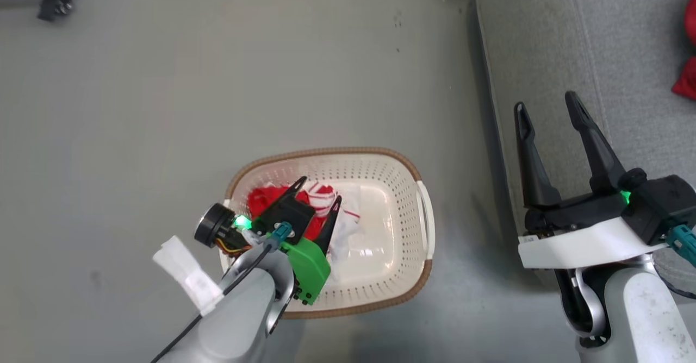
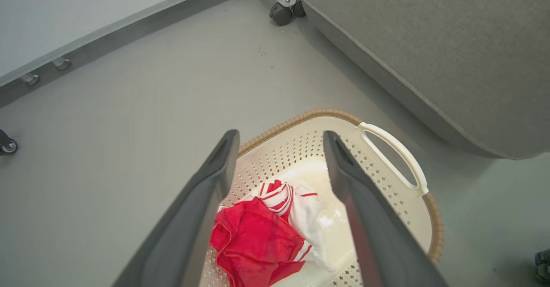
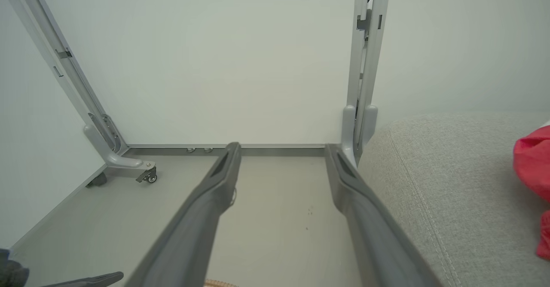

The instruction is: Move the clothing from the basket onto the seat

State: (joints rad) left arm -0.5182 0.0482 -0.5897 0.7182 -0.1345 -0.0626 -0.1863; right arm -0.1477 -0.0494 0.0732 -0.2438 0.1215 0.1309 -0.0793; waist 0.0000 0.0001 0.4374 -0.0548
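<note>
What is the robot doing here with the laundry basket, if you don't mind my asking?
The robot is emptying the basket onto the seat. Its left gripper hangs open over the basket, fingers pointing down at a red and white garment lying inside, and it is not gripping it. The right gripper is open and empty near the seat's edge. Another red garment already lies on the seat.
</note>
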